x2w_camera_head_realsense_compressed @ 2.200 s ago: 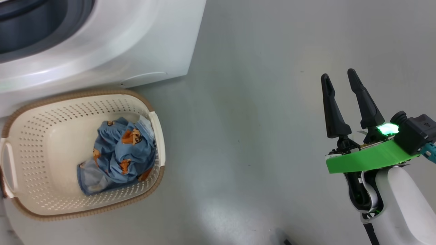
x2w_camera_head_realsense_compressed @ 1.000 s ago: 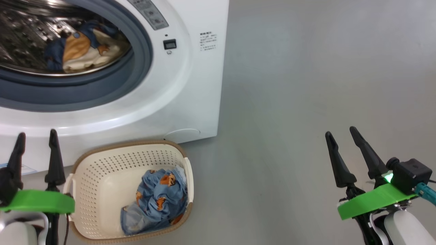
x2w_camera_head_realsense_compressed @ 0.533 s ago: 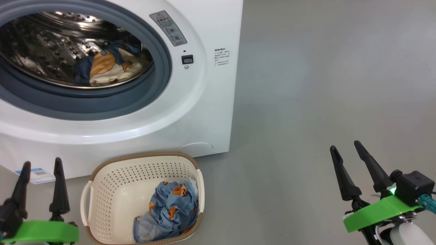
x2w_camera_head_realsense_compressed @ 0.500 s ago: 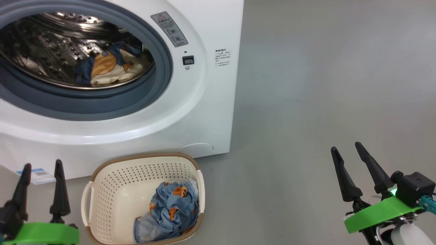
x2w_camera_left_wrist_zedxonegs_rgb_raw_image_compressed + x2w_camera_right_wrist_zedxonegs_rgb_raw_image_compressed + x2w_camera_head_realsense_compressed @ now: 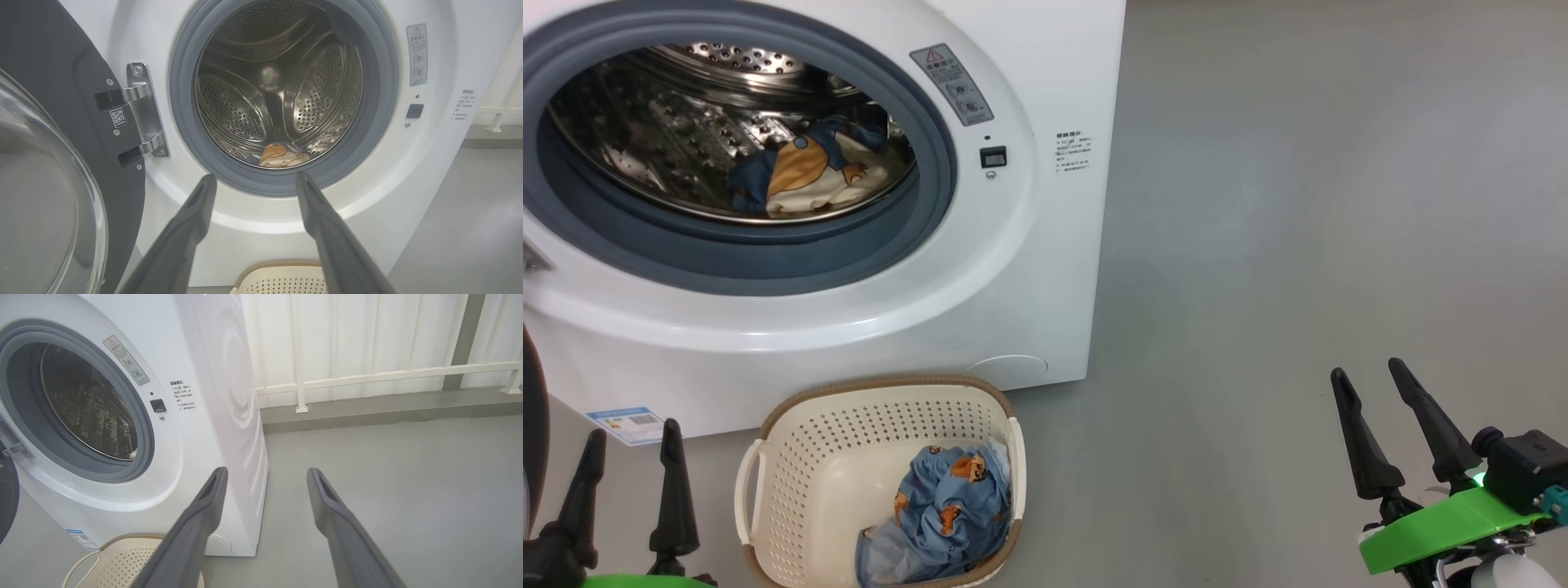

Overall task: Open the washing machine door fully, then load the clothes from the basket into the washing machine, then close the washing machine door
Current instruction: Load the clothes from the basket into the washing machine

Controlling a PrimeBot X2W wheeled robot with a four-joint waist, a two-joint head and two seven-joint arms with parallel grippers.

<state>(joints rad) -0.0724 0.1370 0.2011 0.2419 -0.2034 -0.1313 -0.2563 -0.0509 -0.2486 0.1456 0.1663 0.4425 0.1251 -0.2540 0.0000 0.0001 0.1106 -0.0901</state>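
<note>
The white washing machine (image 5: 1045, 269) stands with its drum mouth uncovered. Its black-ringed door (image 5: 49, 196) is swung wide to the left on a steel hinge (image 5: 143, 110). One garment (image 5: 800, 171) lies in the steel drum (image 5: 278, 90). The cream basket (image 5: 792, 465) sits on the floor in front of the machine, with blue printed clothes (image 5: 947, 510) in its right end. My left gripper (image 5: 633, 433) is open and empty, left of the basket. My right gripper (image 5: 1372, 380) is open and empty over bare floor, far to the right.
Grey floor (image 5: 1298, 204) stretches to the right of the machine. A white railing (image 5: 367, 377) and a low grey kerb (image 5: 388, 408) run along the back wall. A blue label (image 5: 627, 423) is stuck low on the machine's front.
The head camera has tilted up, so the whole picture slid down and the drum mouth came into view. Both grippers stay open, low in the view.
</note>
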